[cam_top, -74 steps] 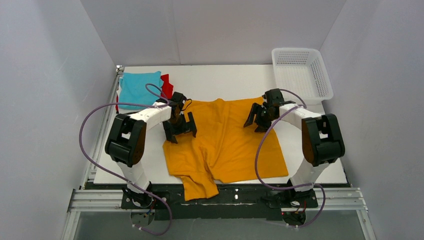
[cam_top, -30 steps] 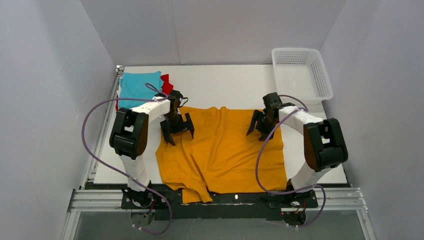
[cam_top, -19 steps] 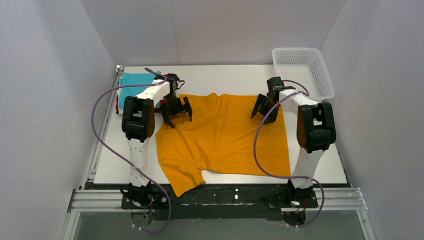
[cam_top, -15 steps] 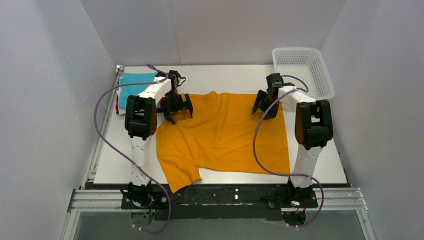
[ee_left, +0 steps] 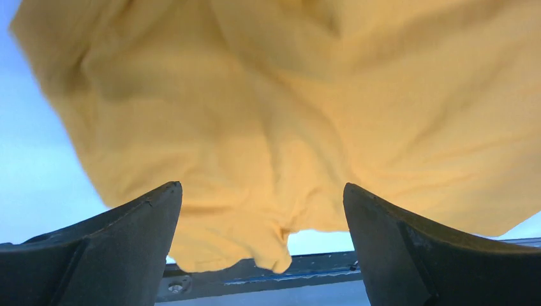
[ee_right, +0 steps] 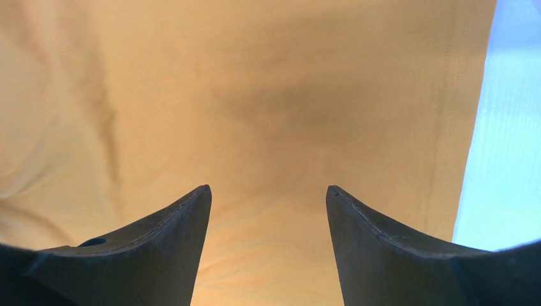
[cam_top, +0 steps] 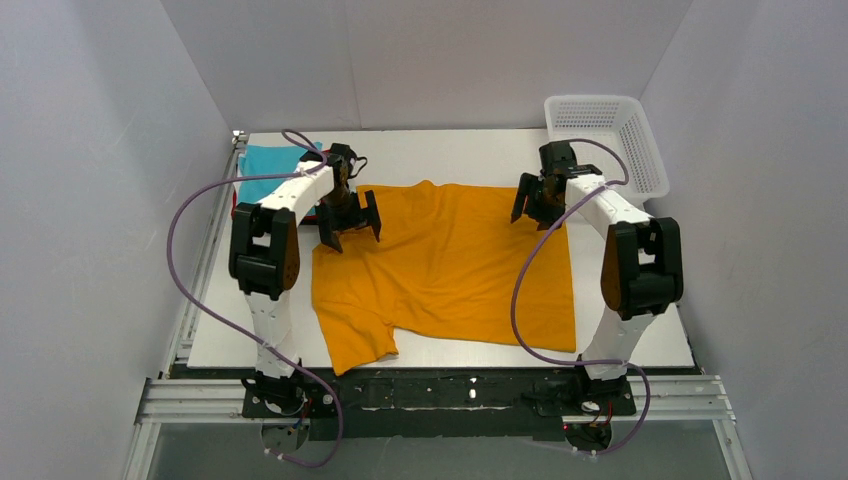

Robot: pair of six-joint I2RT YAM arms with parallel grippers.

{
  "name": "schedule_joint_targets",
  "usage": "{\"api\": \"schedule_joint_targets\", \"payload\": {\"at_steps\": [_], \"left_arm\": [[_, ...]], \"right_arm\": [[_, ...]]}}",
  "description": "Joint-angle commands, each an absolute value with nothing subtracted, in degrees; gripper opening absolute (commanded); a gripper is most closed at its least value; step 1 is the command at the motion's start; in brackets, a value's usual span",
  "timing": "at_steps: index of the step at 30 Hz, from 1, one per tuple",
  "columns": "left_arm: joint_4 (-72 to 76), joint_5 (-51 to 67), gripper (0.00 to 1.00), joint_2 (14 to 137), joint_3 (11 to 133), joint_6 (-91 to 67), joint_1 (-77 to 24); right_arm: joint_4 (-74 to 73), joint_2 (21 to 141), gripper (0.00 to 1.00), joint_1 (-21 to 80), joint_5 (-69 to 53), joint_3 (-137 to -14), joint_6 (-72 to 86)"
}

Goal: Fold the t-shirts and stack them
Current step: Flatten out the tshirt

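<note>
White table (cam_top: 460, 155), closed in by plain pale walls (cam_top: 430, 60) on three sides. The orange shirt (cam_top: 450, 260) lies spread across the table's middle, one sleeve near the front edge at left. The left gripper (cam_top: 350, 232) and right gripper (cam_top: 540, 212) hang over its far corners, jaws apart, holding nothing. A folded turquoise shirt (cam_top: 262, 162) sits at far left. A mesh basket (cam_top: 605, 140) sits in the far right corner.

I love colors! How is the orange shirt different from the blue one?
The orange shirt lies spread open in the middle of the table; the turquoise shirt sits folded at the far left corner. The orange shirt covers much more table than the turquoise shirt. Both are plain, one-colored cloth.
</note>
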State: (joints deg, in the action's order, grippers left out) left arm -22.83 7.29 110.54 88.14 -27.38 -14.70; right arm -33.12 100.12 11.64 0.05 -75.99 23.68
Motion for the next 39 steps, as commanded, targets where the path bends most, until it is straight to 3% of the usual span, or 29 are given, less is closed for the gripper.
{"api": "schedule_joint_targets", "payload": {"at_steps": [1,8,15,19,26,30,39], "left_arm": [[-29.0,2.1,1.0,92.64,77.33,-30.83,-17.89],[-35.94,-6.35,1.0,70.56,58.12,-42.56,-24.19],[-38.07,-0.75,1.0,55.54,40.45,-49.85,-27.26],[-31.27,6.03,1.0,53.27,33.94,-52.73,-28.7],[-21.54,10.72,0.8,52.3,26.74,-56.15,-30.61],[-20.45,10.43,0.67,53.43,26.6,-55.67,-31.26],[-20.67,7.62,0.59,56.91,25.34,-54.03,-31.63]], "right_arm": [[-32.56,91.52,0.75,14.5,0.43,-72.82,22.04],[-31.47,76.97,0.76,17.6,0.4,-60.32,26.88],[-34.75,58.9,0.86,17.09,8.71,-44.8,34.64],[-36.48,50.96,0.91,16.13,9.58,-38.02,39.02],[-38.45,41.18,0.95,15.75,12.54,-30.9,46.0],[-39.26,40.63,0.95,15.73,12.98,-30.75,46.49],[-44.2,44.04,0.95,14.93,14.39,-34.58,47.02]]}}
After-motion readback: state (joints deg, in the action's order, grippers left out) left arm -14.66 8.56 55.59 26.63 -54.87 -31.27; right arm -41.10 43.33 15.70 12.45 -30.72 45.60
